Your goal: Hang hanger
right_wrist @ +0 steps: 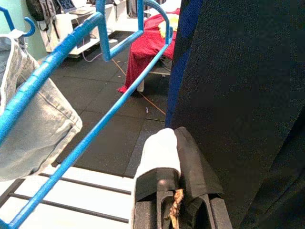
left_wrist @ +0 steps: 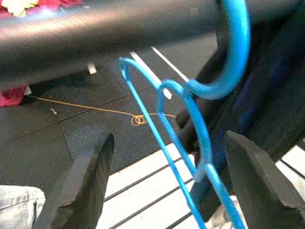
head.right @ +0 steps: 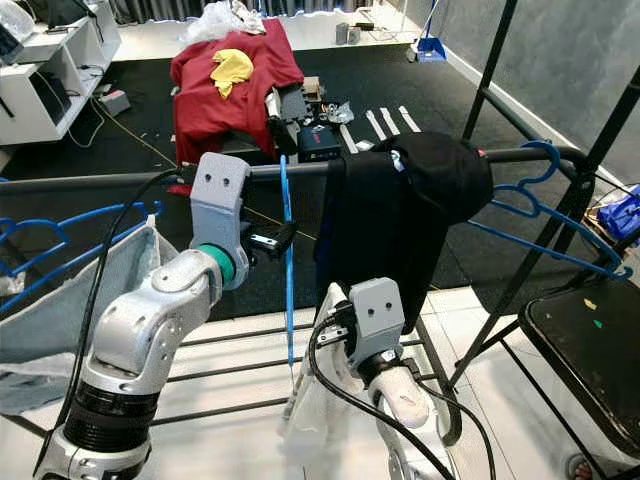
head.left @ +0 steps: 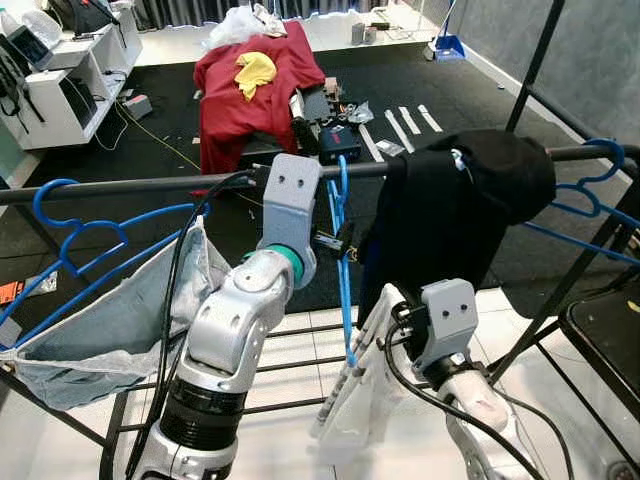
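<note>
Blue plastic hanger [left_wrist: 200,124] on round black rail [left_wrist: 95,33]

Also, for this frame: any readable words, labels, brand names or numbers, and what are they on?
No text can be read.
Dark box with a red patch on the black floor mat: markings too small.
White tag on the blue plastic hanger on the black metal rail: blurred.

A red cloth [head.left: 250,95] with a yellow rag [head.left: 255,70] on it is seen spread over a low stand on the black floor mat [head.left: 160,130]. A white shelf unit [head.left: 65,75] is set at the left. Grey denim [head.left: 120,320] is draped at the left, a black garment [head.left: 455,220] at the right
</note>
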